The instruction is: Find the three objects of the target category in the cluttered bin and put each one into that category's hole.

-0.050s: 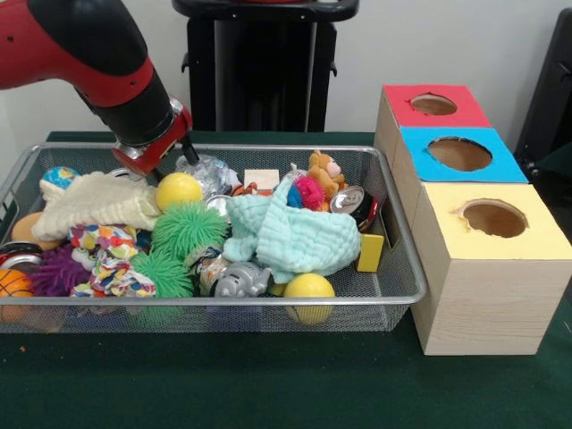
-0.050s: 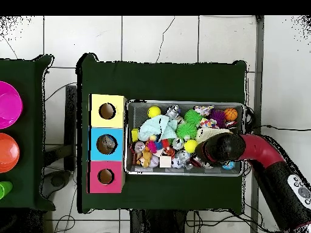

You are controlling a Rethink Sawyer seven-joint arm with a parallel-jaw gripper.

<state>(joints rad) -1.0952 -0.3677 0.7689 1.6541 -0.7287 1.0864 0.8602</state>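
The hand (image 1: 164, 156), its grip impossible to read, hovers upper left over the wire bin (image 1: 393, 295), with a yellow ball (image 1: 178, 190) just below-right and the 3 holed boxes (image 1: 487, 268) far right.

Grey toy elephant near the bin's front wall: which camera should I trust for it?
The front view. There the grey toy elephant lies in plain sight against the wire mesh bin's near wall, between a green spiky ball and a yellow ball. The overhead view shows only a small grey blob.
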